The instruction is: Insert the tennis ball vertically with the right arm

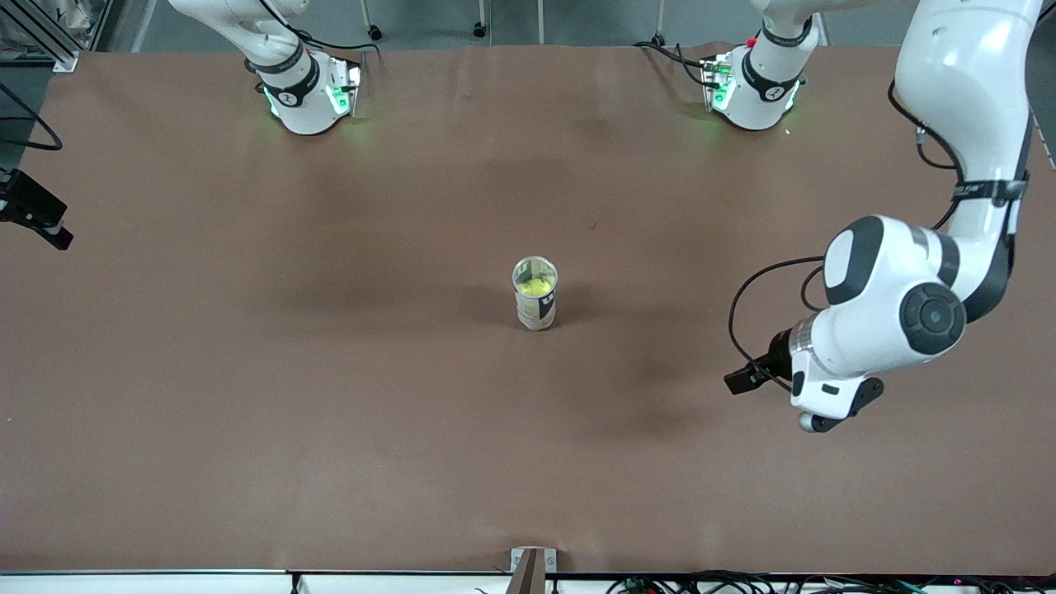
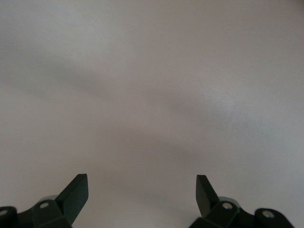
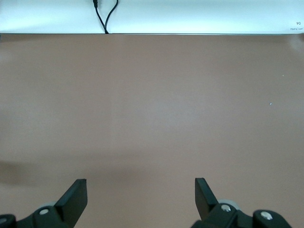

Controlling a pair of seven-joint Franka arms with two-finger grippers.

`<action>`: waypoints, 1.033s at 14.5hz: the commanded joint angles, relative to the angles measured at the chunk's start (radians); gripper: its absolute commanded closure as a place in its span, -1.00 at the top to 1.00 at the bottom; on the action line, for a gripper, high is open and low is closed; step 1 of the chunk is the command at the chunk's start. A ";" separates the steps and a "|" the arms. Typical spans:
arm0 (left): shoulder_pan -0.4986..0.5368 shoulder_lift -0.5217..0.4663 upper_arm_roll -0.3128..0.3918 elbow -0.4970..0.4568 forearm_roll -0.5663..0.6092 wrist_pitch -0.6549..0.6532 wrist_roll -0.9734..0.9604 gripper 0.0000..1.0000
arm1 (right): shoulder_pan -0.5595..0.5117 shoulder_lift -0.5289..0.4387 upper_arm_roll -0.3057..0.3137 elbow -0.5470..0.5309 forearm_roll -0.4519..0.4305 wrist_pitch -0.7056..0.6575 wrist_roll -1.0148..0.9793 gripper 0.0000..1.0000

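A clear tennis ball can (image 1: 536, 312) stands upright near the middle of the brown table (image 1: 330, 396), its mouth open at the top. A yellow tennis ball (image 1: 536, 287) sits inside it, below the rim. My right gripper (image 3: 141, 192) is open and empty over bare table, facing the table's edge; neither the can nor the ball shows in its view. My left gripper (image 2: 142, 190) is open and empty over bare table. In the front view the left hand (image 1: 825, 388) hangs toward the left arm's end, well away from the can.
The two arm bases (image 1: 309, 95) (image 1: 751, 91) stand at the table's edge farthest from the front camera. A black part with a cable (image 1: 33, 210) juts in at the right arm's end. A white strip with a black cable (image 3: 104, 16) runs along the table edge.
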 commanded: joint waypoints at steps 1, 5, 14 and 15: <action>-0.008 -0.114 0.009 -0.017 0.043 -0.109 0.075 1.00 | -0.006 0.001 0.004 0.007 -0.014 -0.007 0.000 1.00; 0.000 -0.243 0.069 -0.011 -0.022 -0.193 0.259 1.00 | -0.006 0.001 0.004 0.007 -0.014 -0.007 0.000 1.00; -0.081 -0.444 0.249 -0.029 -0.130 -0.385 0.704 1.00 | -0.006 0.001 0.004 0.007 -0.011 -0.015 0.000 1.00; -0.094 -0.470 0.266 -0.053 -0.130 -0.394 0.704 1.00 | -0.006 0.001 0.004 0.007 -0.011 -0.015 0.000 1.00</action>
